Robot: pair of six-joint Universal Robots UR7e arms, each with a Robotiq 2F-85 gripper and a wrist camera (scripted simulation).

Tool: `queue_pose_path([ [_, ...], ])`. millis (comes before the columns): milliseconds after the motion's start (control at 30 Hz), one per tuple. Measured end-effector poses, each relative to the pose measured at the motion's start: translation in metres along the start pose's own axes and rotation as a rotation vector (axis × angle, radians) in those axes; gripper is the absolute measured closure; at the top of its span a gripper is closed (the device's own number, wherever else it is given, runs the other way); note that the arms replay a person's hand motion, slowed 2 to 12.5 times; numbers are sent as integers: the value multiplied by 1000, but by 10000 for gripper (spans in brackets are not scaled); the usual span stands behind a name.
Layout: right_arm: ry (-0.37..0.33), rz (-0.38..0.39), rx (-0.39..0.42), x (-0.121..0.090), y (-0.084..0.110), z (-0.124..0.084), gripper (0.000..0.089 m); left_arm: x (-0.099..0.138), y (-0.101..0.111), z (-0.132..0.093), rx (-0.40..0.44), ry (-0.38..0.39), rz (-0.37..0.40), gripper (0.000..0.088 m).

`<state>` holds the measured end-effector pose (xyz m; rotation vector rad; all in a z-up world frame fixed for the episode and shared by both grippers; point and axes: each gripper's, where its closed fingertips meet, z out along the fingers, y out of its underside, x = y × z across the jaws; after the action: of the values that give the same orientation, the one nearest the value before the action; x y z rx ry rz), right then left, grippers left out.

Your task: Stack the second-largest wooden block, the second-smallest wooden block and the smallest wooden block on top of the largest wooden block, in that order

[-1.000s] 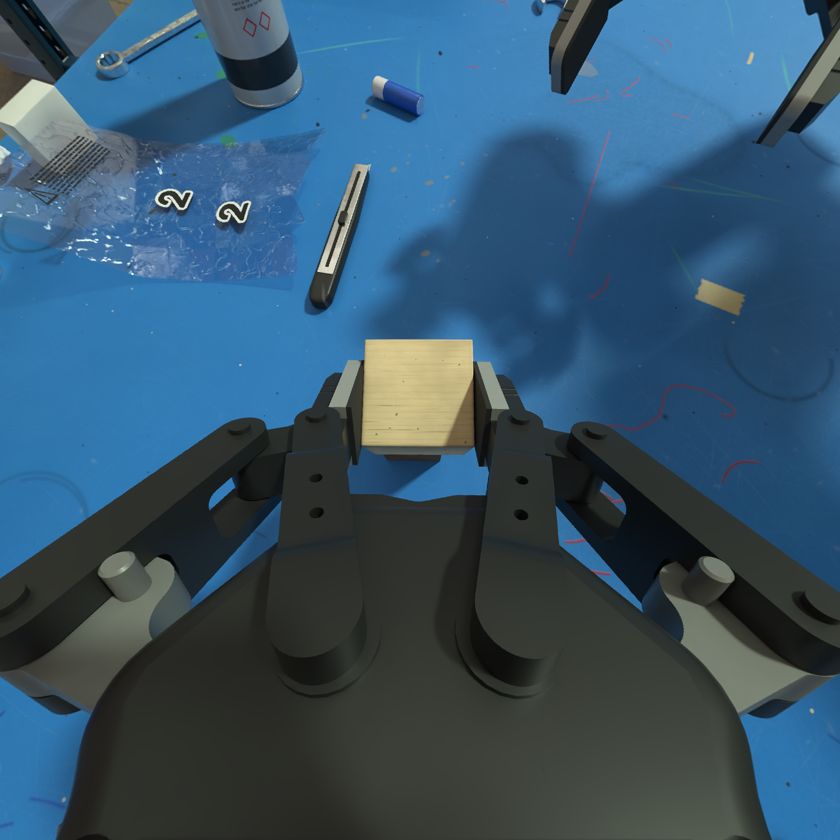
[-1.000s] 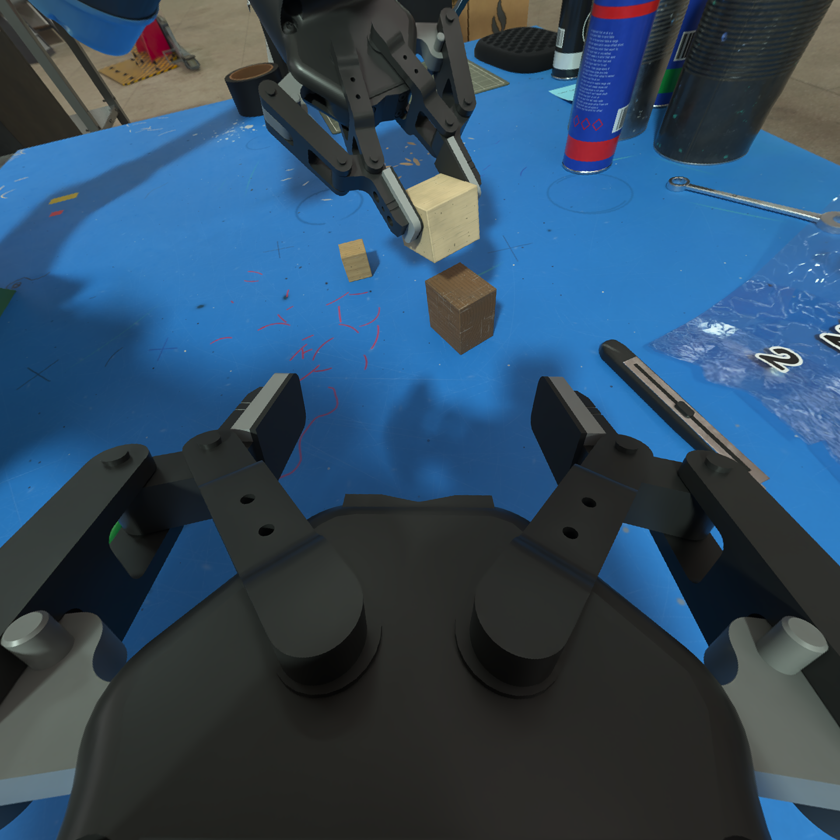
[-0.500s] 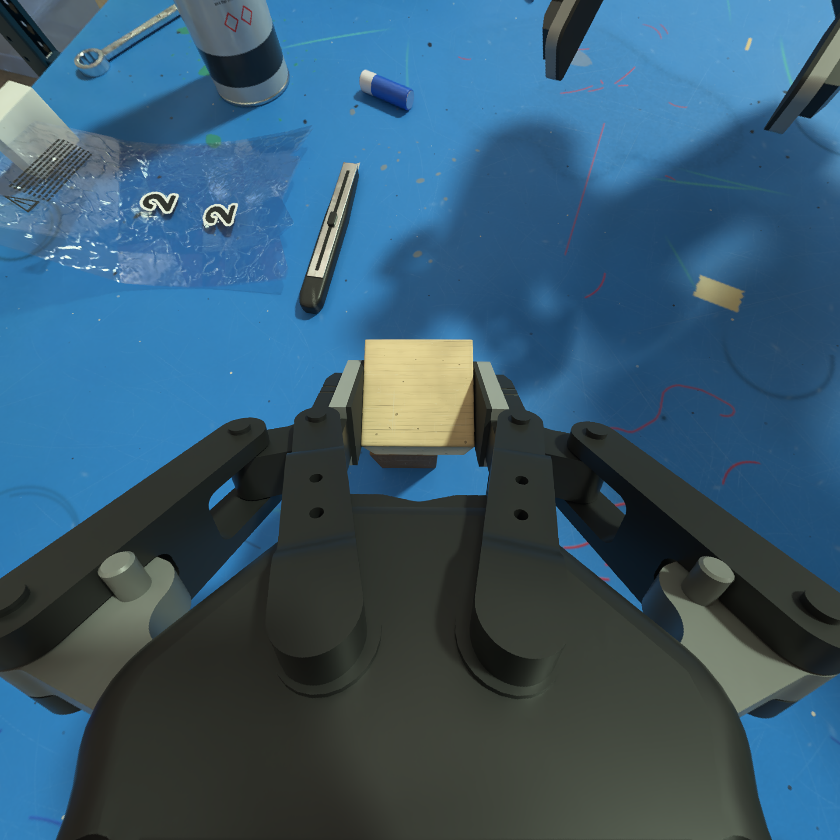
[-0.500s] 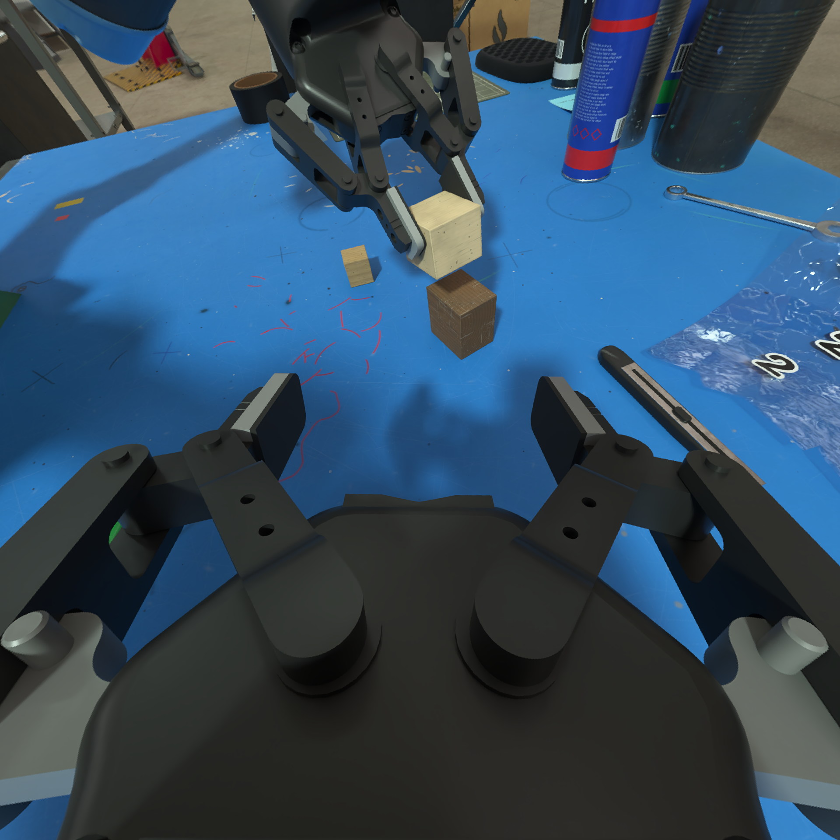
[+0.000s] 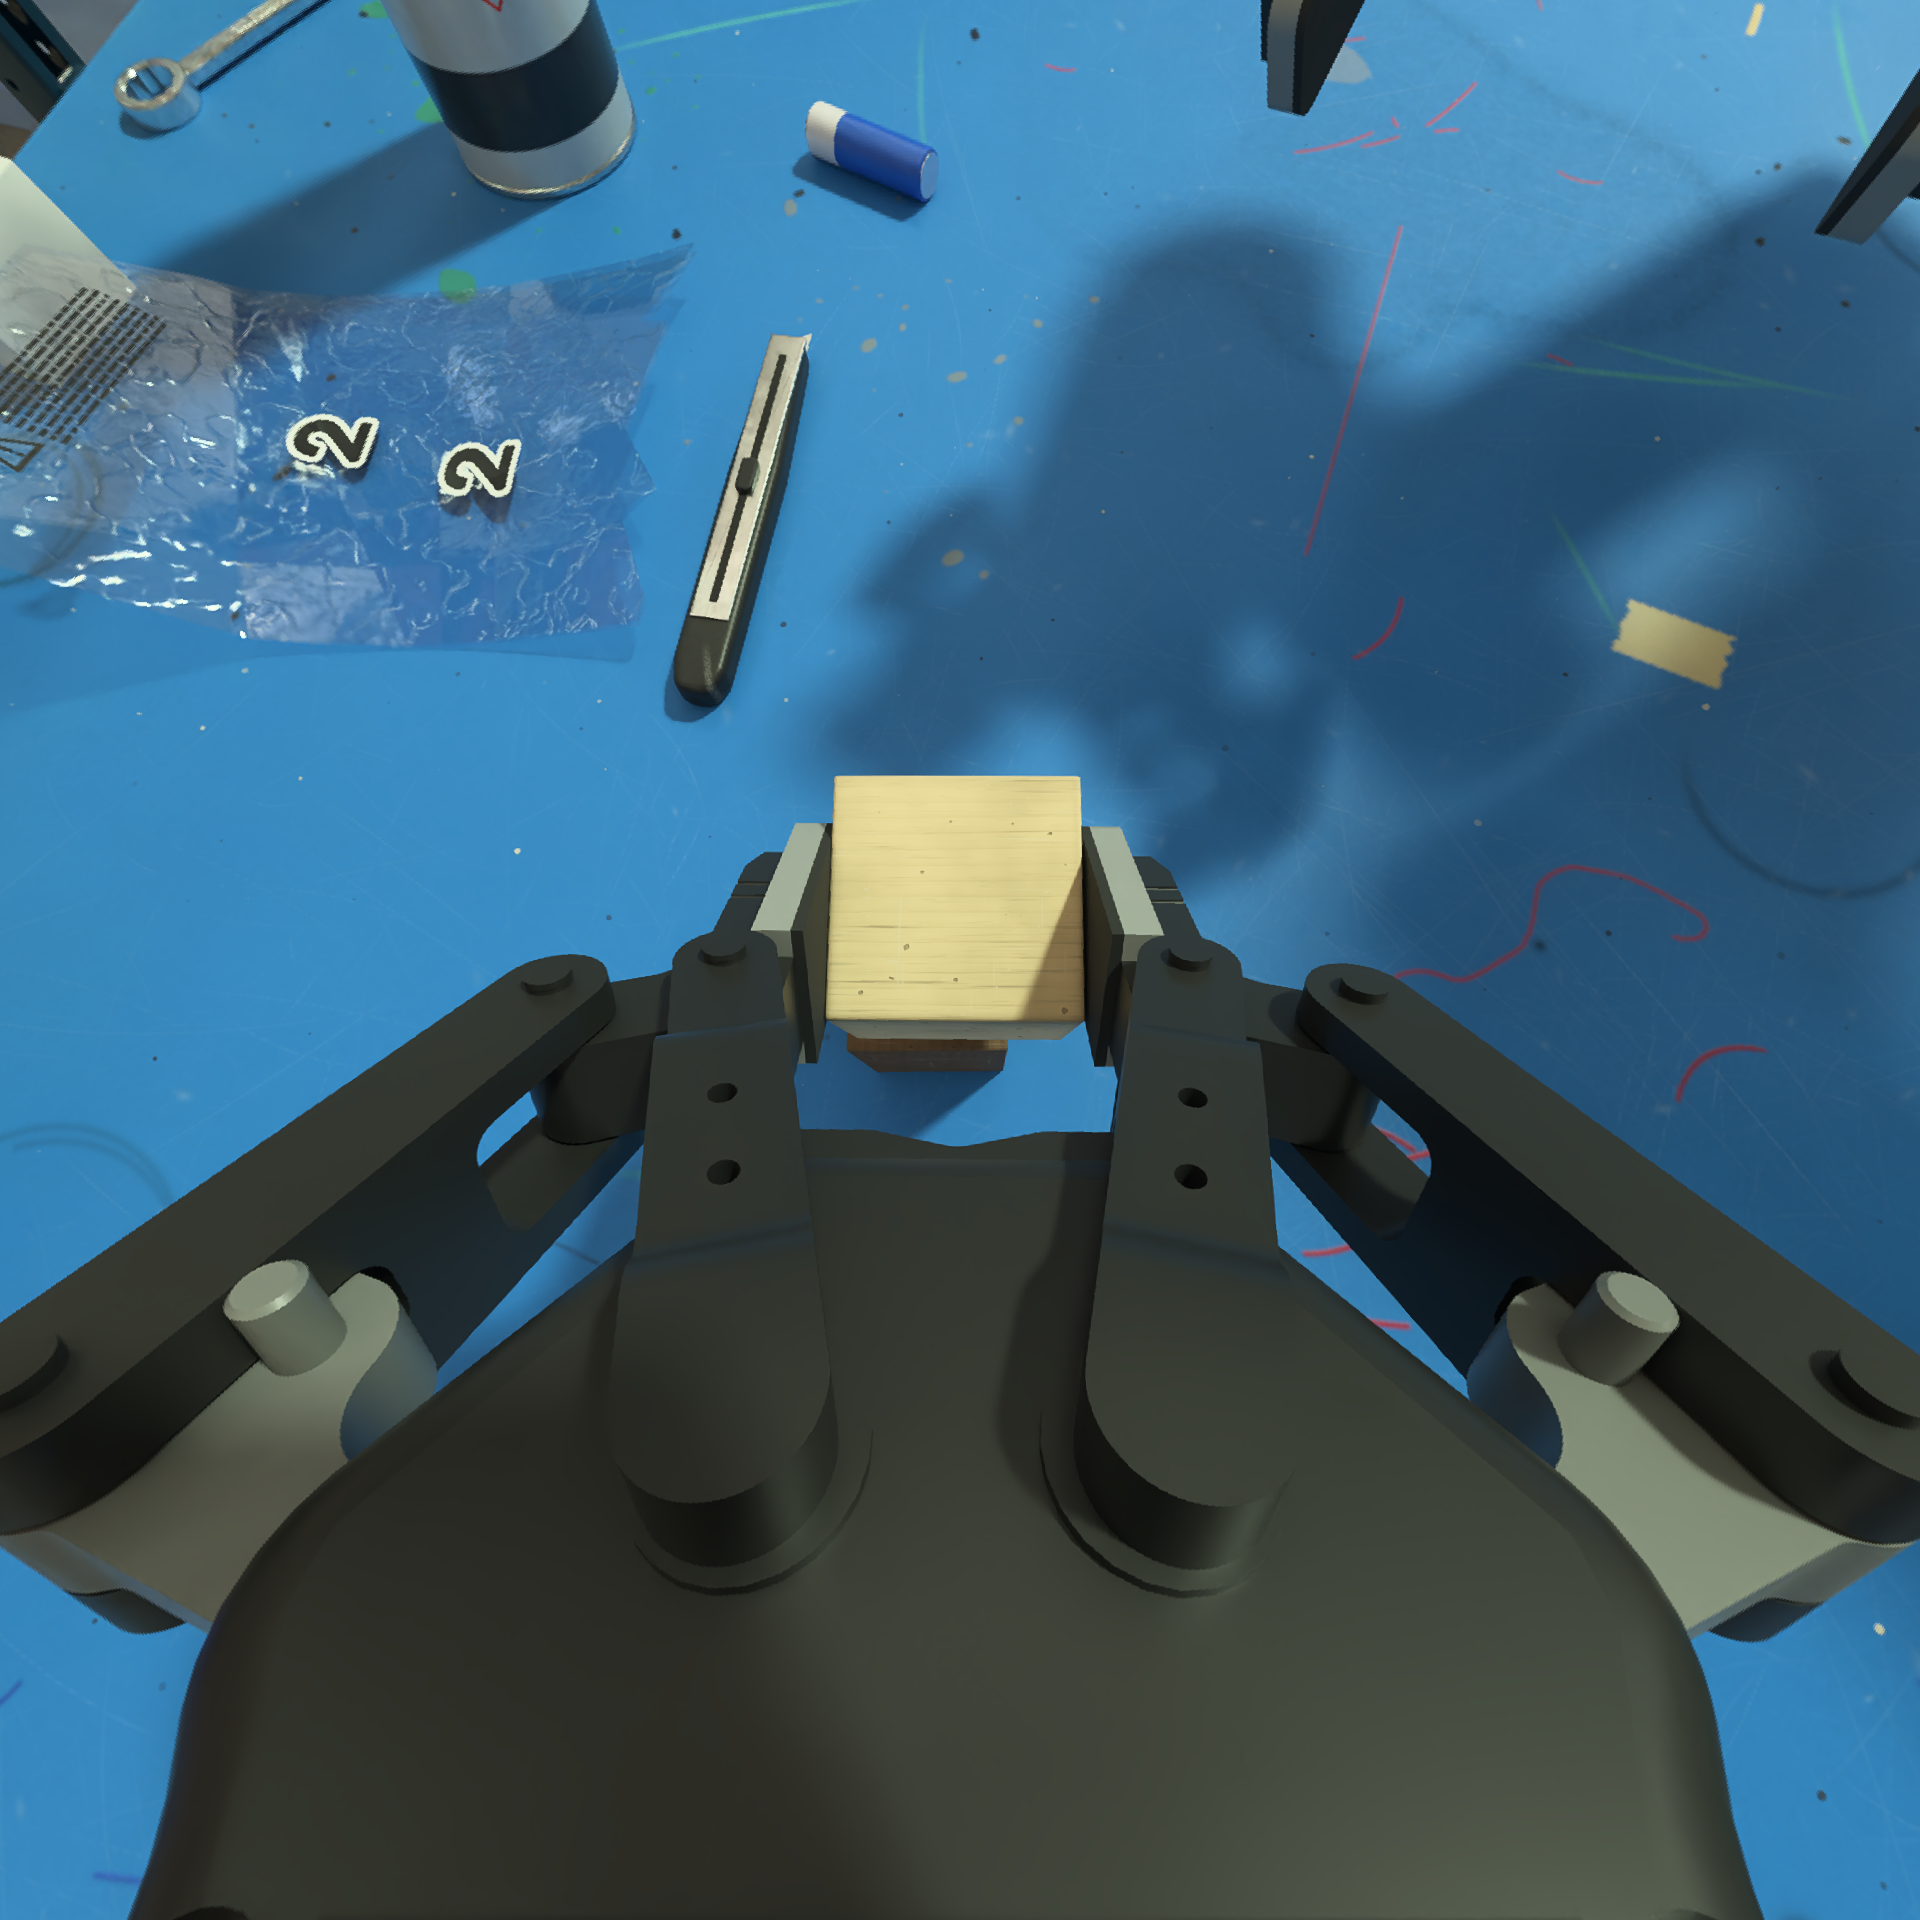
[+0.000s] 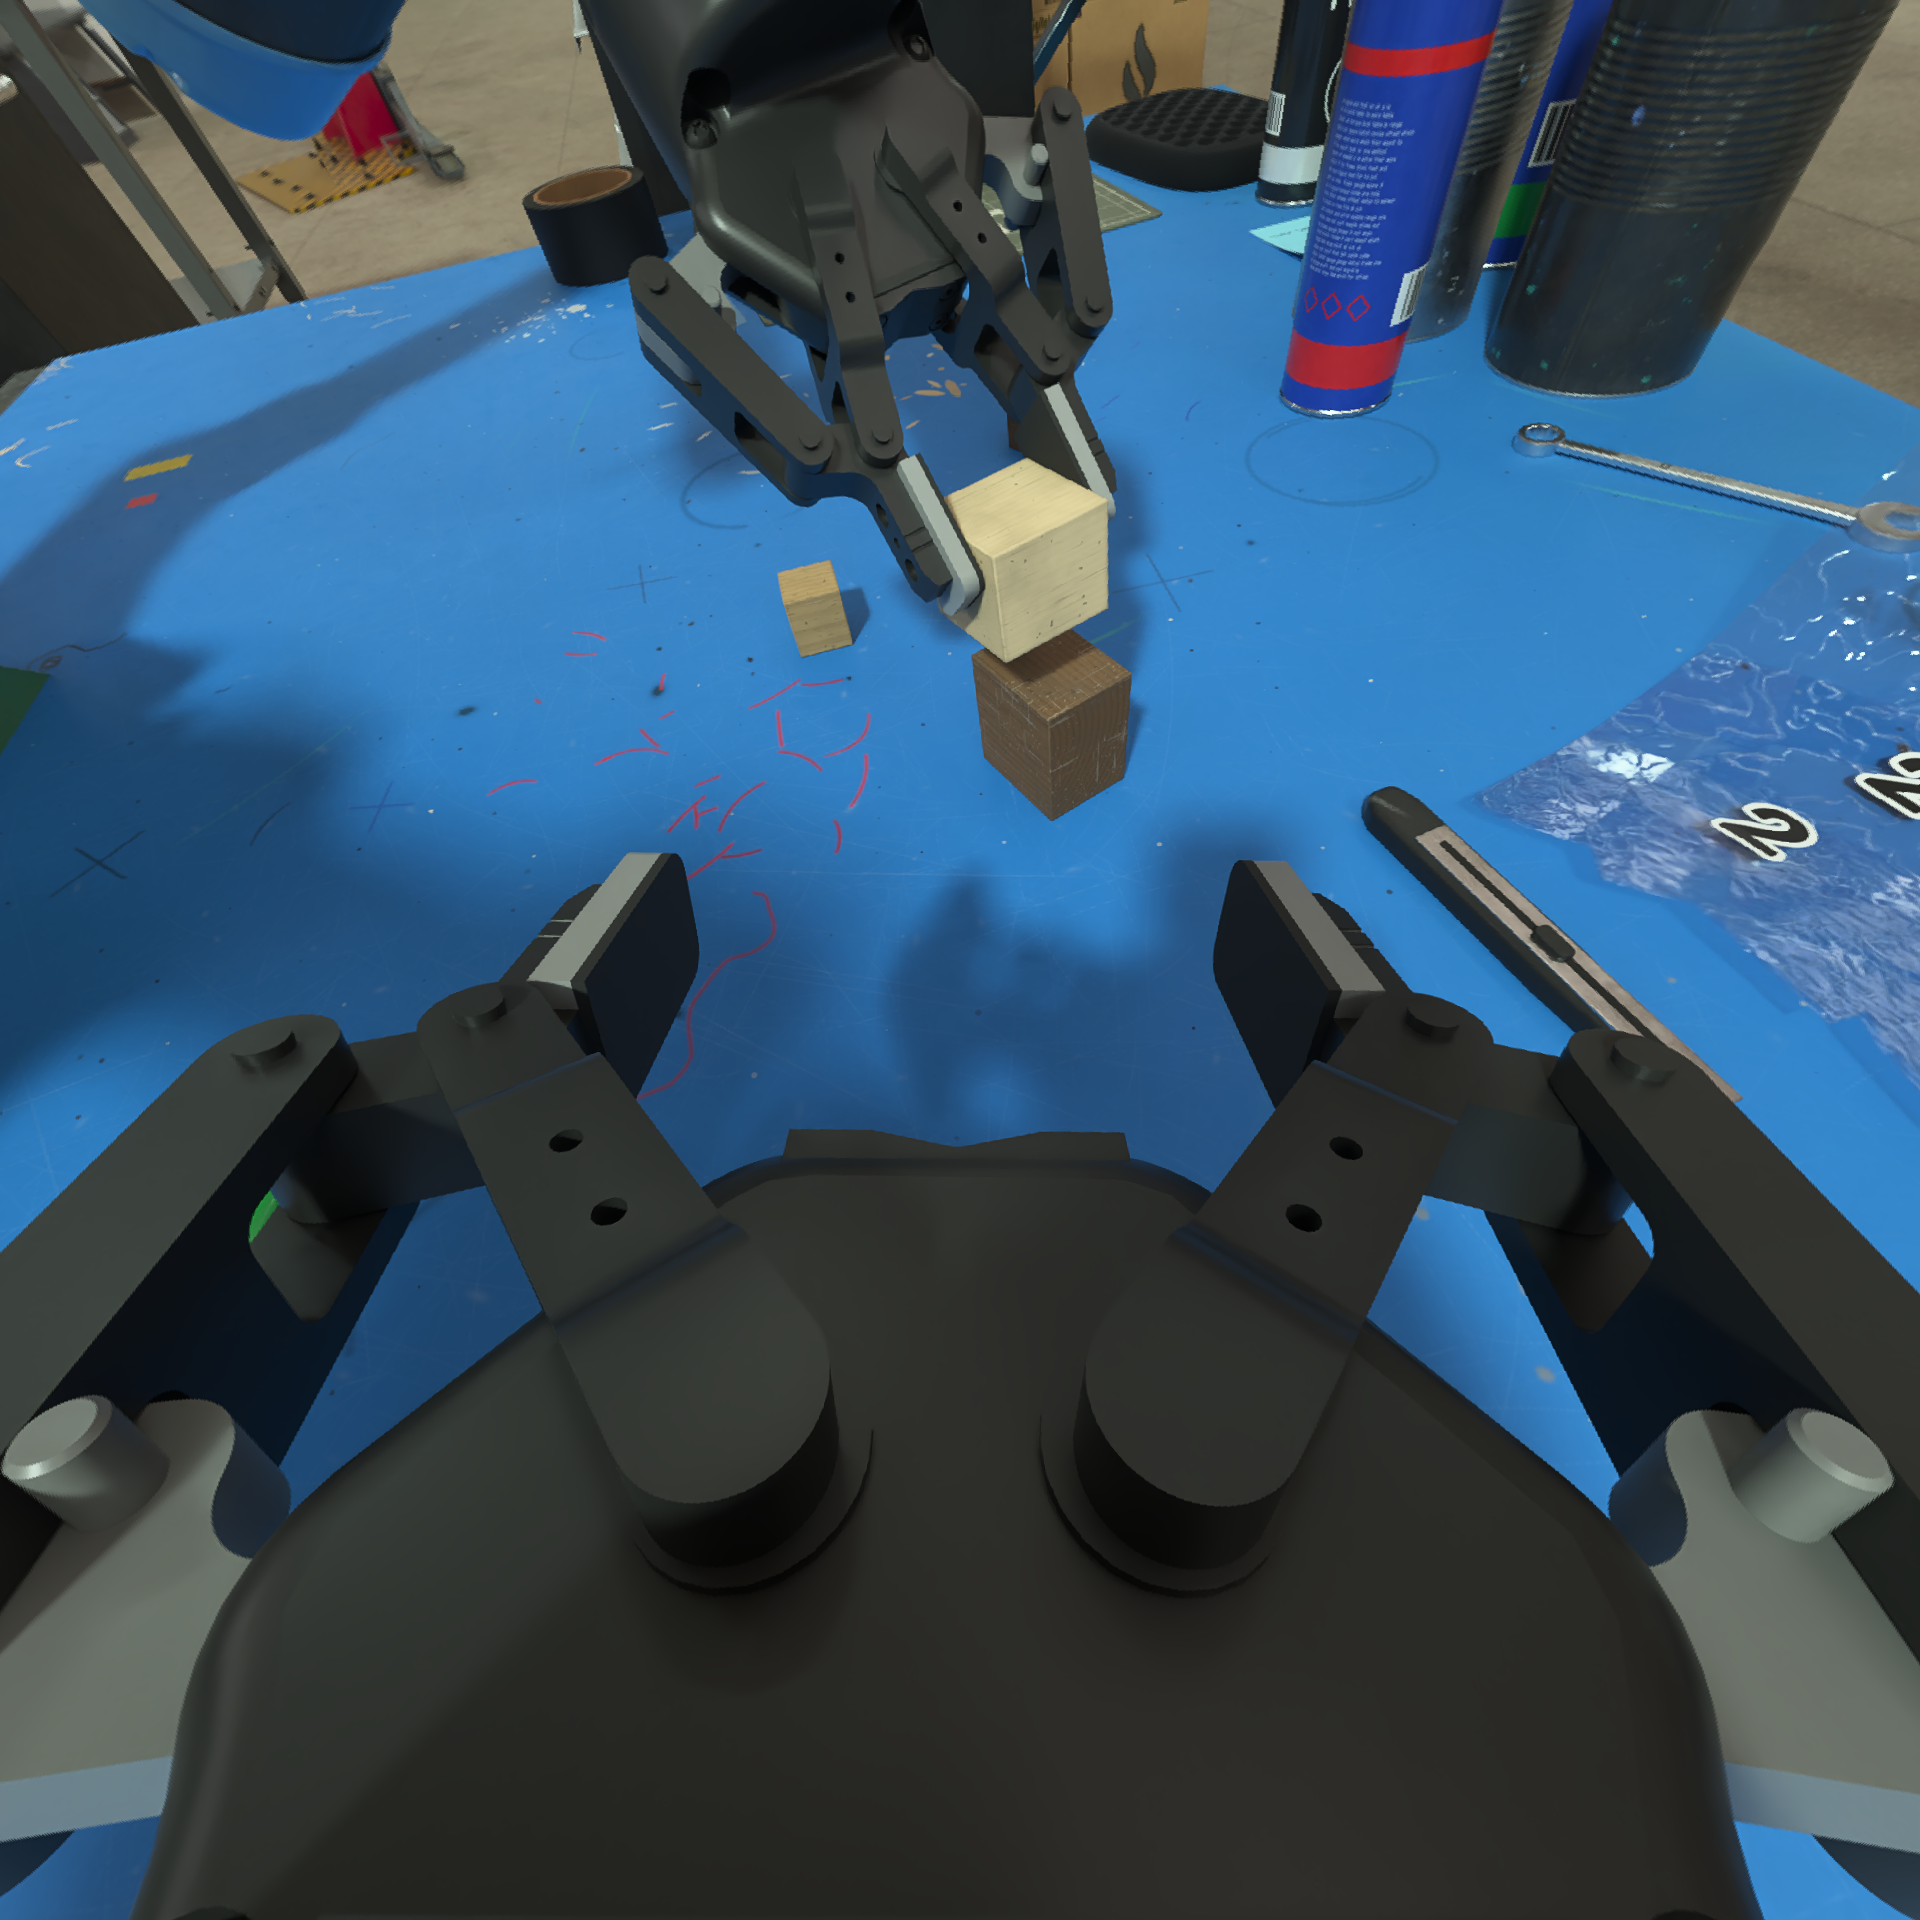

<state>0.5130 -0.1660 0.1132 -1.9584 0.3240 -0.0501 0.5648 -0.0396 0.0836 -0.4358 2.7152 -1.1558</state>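
Note:
My left gripper is shut on a pale wooden block. In the right wrist view the left gripper holds this pale block just above a dark brown wooden block that stands on the blue table; I cannot tell whether they touch. A sliver of the brown block shows under the pale one in the left wrist view. A small tan block stands to the left of them. My right gripper is open and empty, nearer than the blocks. No other wooden block shows.
A utility knife, a clear plastic sheet, a wrench, spray cans, a dark cylinder, a black tape roll and a blue-white tube lie around.
My left gripper has carried the pale block toward and down over the brown block. The right gripper has stayed open and in place.

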Motion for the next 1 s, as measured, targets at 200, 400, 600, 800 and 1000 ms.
queue_pose_path([
  [200, -1, 0, 3, 0, -1, -1, 39, 0, -1, 2, 2, 3, 0, 489],
  [400, 2, -1, 5, 0, -1, -1, 39, -2, -1, 4, 5, -2, -5, 489],
  [600, -1, 1, 6, 0, -1, -1, 39, -2, -1, 5, 7, 1, -10, 489],
  [800, -2, 4, 4, 0, 0, -1, 39, -3, 1, 8, 2, 2, -16, 489],
  [1000, -2, 3, 0, 1, 0, 0, 39, -3, 2, 11, -4, 6, -17, 489],
])
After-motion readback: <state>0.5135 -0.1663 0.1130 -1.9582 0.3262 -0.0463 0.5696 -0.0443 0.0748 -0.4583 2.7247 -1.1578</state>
